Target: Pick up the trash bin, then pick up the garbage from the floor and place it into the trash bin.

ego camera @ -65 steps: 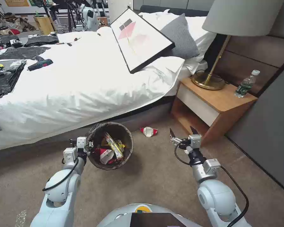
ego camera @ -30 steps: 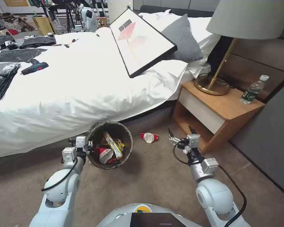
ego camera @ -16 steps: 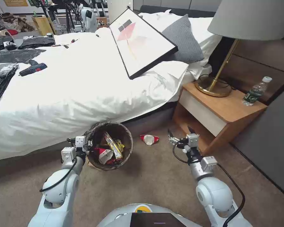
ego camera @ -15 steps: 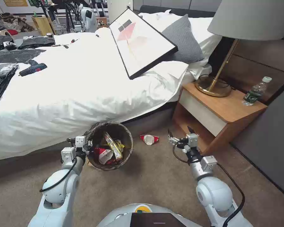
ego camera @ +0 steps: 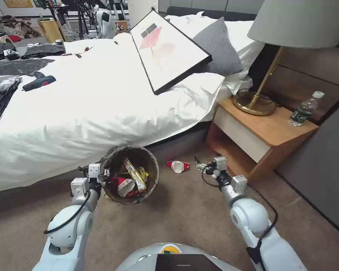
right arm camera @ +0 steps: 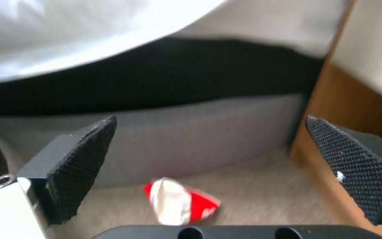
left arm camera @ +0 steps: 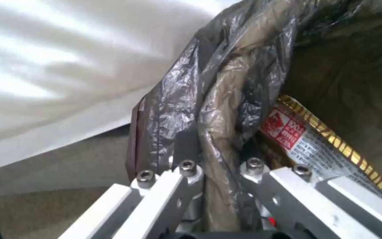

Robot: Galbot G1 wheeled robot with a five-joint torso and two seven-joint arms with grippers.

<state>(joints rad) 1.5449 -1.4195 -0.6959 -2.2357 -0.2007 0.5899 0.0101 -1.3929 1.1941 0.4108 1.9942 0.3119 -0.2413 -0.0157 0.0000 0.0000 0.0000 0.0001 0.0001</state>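
The trash bin (ego camera: 156, 177), lined with a crinkly dark bag, hangs by the bed's edge with wrappers and a crushed cup inside. My left gripper (ego camera: 101, 174) is shut on its left rim. In the left wrist view the fingers (left arm camera: 186, 166) pinch the bag-covered rim (left arm camera: 226, 83). One piece of garbage, a crushed red-and-white cup (ego camera: 178, 166), lies on the carpet floor (ego camera: 184, 218) just right of the bin. My right gripper (ego camera: 198, 165) is open a little to the right of the cup. The right wrist view shows the cup (right arm camera: 180, 204) ahead between the spread pads (right arm camera: 83, 159).
The bed with a white sheet (ego camera: 83, 109) and a framed picture (ego camera: 169, 49) overhangs the floor behind the bin. A wooden nightstand (ego camera: 260, 131) with a brass lamp (ego camera: 254, 105) and a bottle (ego camera: 304, 109) stands close on the right of my right gripper.
My right arm has swung left and lower, bringing the open gripper closer to the cup on the floor. The left gripper still holds the bin in place.
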